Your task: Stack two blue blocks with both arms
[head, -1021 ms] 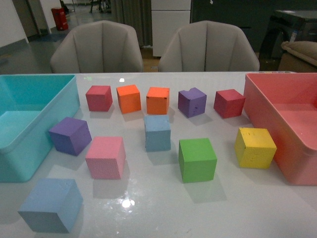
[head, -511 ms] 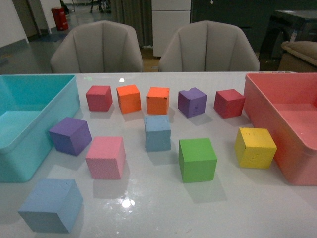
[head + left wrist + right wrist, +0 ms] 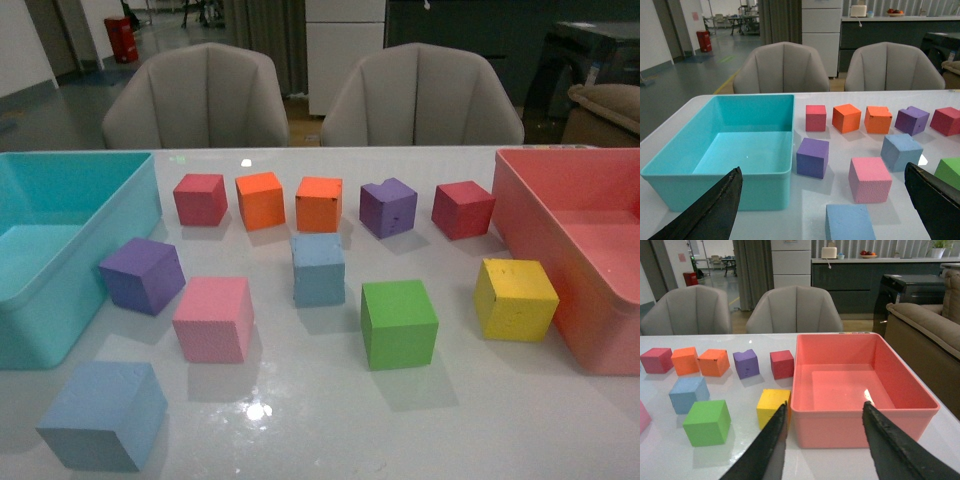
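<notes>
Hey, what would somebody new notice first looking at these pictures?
A turquoise bin on the left and a pink bin on the right frame a glossy table scattered with bright cubes. A green cube and a yellow cube glow near the front right. The middle blue block and the near blue block, front left, sit apart.

Front view: you look from the robot's body, down over the table (image 3: 330,440), toward two chairs (image 3: 195,95); turquoise bin (image 3: 60,330) left, red bin (image 3: 530,230) right.
Left wrist view: same heading, close behind the turquoise bin, framed by the left gripper (image 3: 822,169) and its spread fingers (image 3: 715,210).
Right wrist view: same heading, near the red bin, framed by the right gripper (image 3: 825,405) and its spread fingers (image 3: 765,450).
Shared: all three show you the middle blue block (image 3: 318,268), green cube (image 3: 398,322) and far cube row (image 3: 318,203).
</notes>
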`<state>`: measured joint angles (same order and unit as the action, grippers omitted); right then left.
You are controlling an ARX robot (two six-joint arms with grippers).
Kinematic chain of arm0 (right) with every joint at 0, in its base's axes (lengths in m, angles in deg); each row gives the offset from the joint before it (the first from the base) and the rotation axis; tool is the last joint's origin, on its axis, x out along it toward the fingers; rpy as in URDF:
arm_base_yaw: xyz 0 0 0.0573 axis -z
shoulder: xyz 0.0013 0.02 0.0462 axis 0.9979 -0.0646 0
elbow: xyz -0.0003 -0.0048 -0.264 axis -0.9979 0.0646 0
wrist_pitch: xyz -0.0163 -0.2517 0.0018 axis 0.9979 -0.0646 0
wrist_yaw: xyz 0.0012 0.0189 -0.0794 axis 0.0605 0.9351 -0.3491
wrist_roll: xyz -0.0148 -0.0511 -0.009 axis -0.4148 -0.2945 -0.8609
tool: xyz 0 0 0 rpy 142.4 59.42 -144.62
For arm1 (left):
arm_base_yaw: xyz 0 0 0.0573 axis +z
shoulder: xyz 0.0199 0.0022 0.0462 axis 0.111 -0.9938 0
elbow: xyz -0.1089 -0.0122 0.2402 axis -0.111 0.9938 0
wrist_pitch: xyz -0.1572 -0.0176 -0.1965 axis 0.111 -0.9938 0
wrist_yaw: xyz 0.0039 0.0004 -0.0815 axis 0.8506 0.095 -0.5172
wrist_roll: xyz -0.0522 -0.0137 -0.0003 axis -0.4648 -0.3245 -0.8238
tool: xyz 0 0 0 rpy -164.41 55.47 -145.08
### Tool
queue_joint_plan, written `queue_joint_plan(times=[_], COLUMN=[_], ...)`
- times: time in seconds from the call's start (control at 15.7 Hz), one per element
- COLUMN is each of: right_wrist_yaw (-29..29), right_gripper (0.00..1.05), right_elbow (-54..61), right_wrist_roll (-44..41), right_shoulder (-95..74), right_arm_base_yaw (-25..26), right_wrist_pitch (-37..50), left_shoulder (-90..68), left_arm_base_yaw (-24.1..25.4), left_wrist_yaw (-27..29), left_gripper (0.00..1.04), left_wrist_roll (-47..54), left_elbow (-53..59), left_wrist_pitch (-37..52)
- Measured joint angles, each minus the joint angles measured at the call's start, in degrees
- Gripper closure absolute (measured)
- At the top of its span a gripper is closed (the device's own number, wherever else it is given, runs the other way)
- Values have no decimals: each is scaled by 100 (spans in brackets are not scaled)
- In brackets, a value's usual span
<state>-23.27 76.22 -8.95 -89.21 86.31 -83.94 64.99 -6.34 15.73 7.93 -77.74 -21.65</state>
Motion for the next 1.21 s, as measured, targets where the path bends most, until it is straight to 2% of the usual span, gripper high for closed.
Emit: queue_joint_plan(times=[0.13,0.19,0.32,0.38,0.45,0.51,0.57,0.7,0.83,0.89,1.09,1.21], right_wrist_yaw=[2,0,2,2,0,4,2,2,2,2,2,2], right_gripper=[53,43,9,6,7,6,6,6,6,6,6,6], right_elbow=[0,0,0,0,0,0,0,0,0,0,0,0], right_wrist_roll=[2,0,2,2,2,2,2,2,2,2,2,2], right_shoulder=[0,0,0,0,0,0,0,0,0,0,0,0], right_arm_base_yaw=[0,0,0,0,0,0,0,0,0,0,0,0], right_wrist_pitch=[0,0,0,0,0,2,-2,2,2,2,0,2], left_shoulder=[0,0,0,-61,-540,-986,-994,-1856,-2402,-3014,-5678,-7147], left_arm_base_yaw=[0,0,0,-70,-317,-428,-422,-306,-431,-570,-1121,-1255], left_wrist_yaw=[0,0,0,149,645,750,723,435,304,133,136,136], left_gripper=[7,7,7,7,7,7,7,7,7,7,7,7], left_wrist_roll=[0,0,0,-81,-323,-546,-546,-487,-411,-363,-249,-197], left_elbow=[0,0,0,-81,-431,-861,-1086,-1279,-1279,-1290,-1871,-2122], left_wrist_pitch=[0,0,0,-332,-1080,-1259,-1121,-199,79,413,1655,1864])
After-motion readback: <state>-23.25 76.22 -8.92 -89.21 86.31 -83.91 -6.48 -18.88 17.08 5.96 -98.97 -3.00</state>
